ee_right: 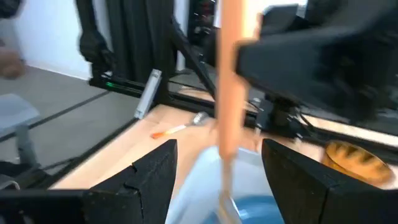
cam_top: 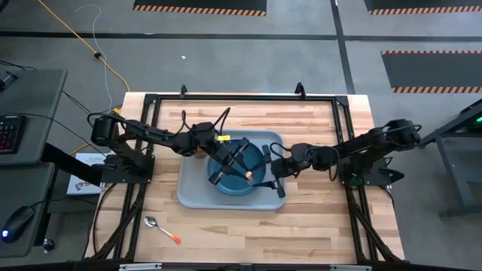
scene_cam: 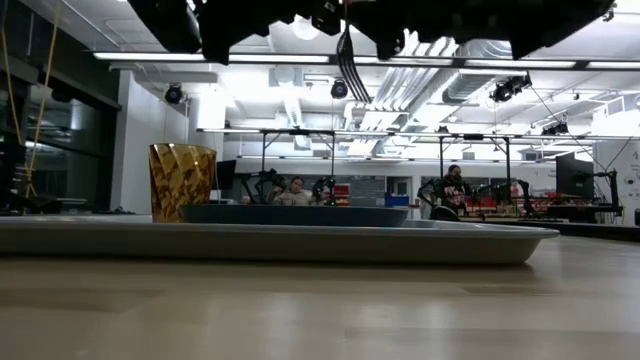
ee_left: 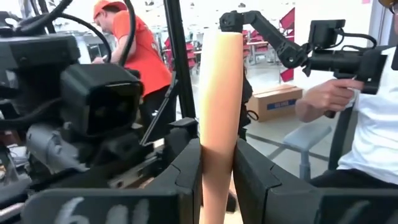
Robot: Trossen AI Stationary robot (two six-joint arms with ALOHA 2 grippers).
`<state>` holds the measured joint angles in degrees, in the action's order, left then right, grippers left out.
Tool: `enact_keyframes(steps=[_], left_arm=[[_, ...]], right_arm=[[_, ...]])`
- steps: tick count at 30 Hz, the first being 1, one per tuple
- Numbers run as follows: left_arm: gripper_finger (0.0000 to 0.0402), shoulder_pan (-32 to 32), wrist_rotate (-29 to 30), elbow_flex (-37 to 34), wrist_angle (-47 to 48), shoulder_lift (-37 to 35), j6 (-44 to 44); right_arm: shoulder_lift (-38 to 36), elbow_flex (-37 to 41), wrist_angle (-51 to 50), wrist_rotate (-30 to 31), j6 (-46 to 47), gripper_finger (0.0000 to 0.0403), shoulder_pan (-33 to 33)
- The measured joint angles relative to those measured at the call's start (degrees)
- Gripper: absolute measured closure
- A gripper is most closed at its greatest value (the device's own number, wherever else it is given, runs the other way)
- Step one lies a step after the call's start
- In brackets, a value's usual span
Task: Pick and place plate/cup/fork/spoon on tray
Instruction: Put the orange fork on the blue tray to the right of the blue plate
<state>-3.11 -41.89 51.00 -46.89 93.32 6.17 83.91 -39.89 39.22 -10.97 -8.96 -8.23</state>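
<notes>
The tray (cam_top: 192, 192) lies mid-table with the plate (cam_top: 256, 183) on it, toward its right half; the cup (cam_top: 197, 154) stands on the tray at its far left part, just beside the plate, partly under the left arm; in the low view the cup (scene_cam: 182, 181) rises amber behind the plate (scene_cam: 292, 214), both on the tray (scene_cam: 300, 243); the spoon (cam_top: 161, 229) lies on the bare table (cam_top: 316, 226) near the front left, well apart from the tray, bowl to the left and orange end to the right; the right wrist view shows that spoon (ee_right: 178, 127) on the wood beyond the tray's corner

The left gripper (cam_top: 242, 154) hangs over the plate, its fingers (ee_left: 186, 168) clamped on the fork (ee_left: 219, 118), whose salmon handle stands up between them in the left wrist view; from above, the fork (cam_top: 248, 176) shows only as a small orange bit over the plate; in the right wrist view the fork (ee_right: 229, 93) stands nearly upright, its lower end down toward the plate (ee_right: 261, 208); whether it touches the plate I cannot tell

The right gripper (cam_top: 269, 167) is over the tray's right side at the plate's edge, fingers (ee_right: 149, 180) apart, holding nothing, the fork showing between them farther off; the cup (ee_right: 354, 158) shows beyond

People stand in the room behind; a person in orange (ee_left: 127, 43) and a hand (ee_left: 323, 96) on a dark device are seen past the left gripper
</notes>
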Motion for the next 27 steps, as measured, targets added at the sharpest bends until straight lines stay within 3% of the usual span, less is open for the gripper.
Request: enact_keyframes(steps=[8, 18, 22, 27], left_arm=[[0.035, -0.42, 0.38, 0.03, 0.65, 0.02, 0.96], [0.0349, -0.64, 0.61, 0.03, 0.46, 0.04, 1.5], [0.0312, -0.92, 1.27, -0.08, 0.79, -0.15, 0.74], [0.0254, -2.63, 2.51, 0.12, 4.59, -4.11, -0.96]], right_arm=[[0.1, -2.28, -1.54, -1.76, 0.56, 0.0198, -0.04], [0.09, -2.29, -3.46, -1.2, 0.93, 0.0376, 0.7], [-0.91, -2.29, -7.16, -1.4, 0.59, 0.0378, 1.54], [-4.59, -2.18, -19.52, 1.84, 0.99, 0.039, 2.47]])
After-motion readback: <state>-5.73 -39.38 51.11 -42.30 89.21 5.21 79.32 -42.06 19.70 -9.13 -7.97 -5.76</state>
